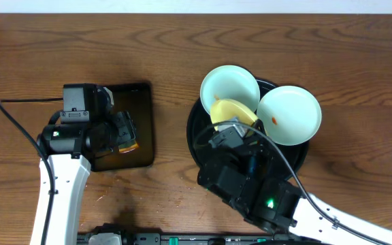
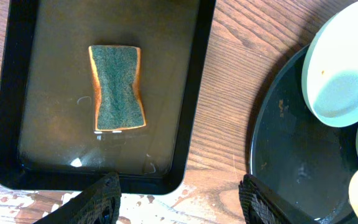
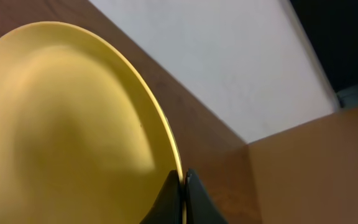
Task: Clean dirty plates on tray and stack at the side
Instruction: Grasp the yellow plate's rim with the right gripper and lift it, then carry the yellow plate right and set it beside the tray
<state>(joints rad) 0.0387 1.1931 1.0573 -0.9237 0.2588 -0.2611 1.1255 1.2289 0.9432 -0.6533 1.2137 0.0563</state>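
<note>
One grained wooden table (image 1: pixel 182 61) bears one round, glossy black tray (image 1: pixel 194 133) with a raised rim, and one smaller rectangular black tray (image 1: pixel 141 116) to its left. Three smooth round plates are at the round tray: a mint-blue plate (image 1: pixel 230 88), a second mint-blue plate (image 1: pixel 289 114), and a tilted yellow plate (image 3: pixel 61 124), its rim pinched by the right gripper (image 3: pixel 184 186). One waisted, green-topped sponge (image 2: pixel 117 87) lies in the rectangular tray. The left gripper (image 2: pixel 179 199) is partly open, empty.
</note>
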